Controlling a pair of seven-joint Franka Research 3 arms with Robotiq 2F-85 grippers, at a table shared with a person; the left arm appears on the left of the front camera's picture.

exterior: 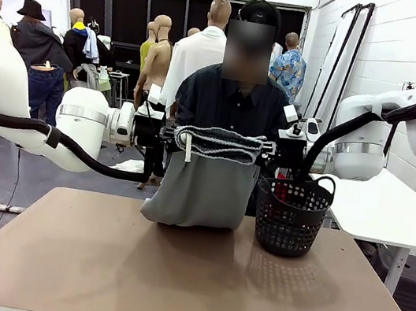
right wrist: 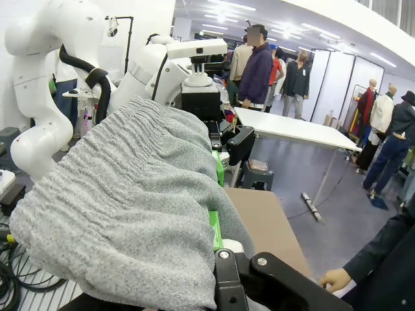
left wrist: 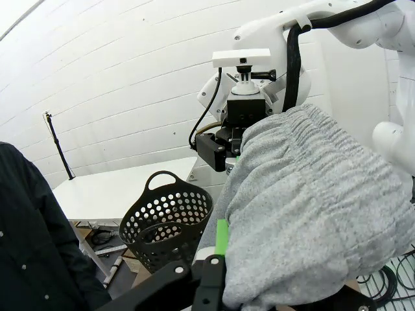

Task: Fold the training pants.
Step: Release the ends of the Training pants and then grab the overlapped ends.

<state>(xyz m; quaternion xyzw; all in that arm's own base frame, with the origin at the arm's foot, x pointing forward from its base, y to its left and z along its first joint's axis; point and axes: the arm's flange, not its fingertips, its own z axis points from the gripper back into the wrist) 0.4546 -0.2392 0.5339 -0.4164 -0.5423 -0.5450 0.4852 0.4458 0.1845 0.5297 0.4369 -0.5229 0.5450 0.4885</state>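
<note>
Left gripper (exterior: 170,135) and right gripper (exterior: 270,147) were each clamped shut on one end of a gathered elastic waistband (exterior: 219,137). The left held its left end and the right its right end, with the band stretched level between them above the far part of the table. Below them spread the broad tan rectangular tabletop (exterior: 94,264). A person in a dark buttoned shirt (exterior: 229,99) stood at its far edge, directly behind the hanging cloth. The light grey soft jersey training pants (exterior: 203,187) hung from that waistband as one wide panel, with the lower end bunched on the table's far part. A black plastic mesh basket (exterior: 289,217) with two loop handles stood on the table just to the right of the pants; whether they touched could not be told. A white drawstring (exterior: 187,150) dangled near the band's left end. In the left wrist view, grey fabric lay over the gripper's fingers, with a green pad (left wrist: 222,234) pressed against it. The right wrist view showed the same with its own green pad (right wrist: 215,230).
</note>
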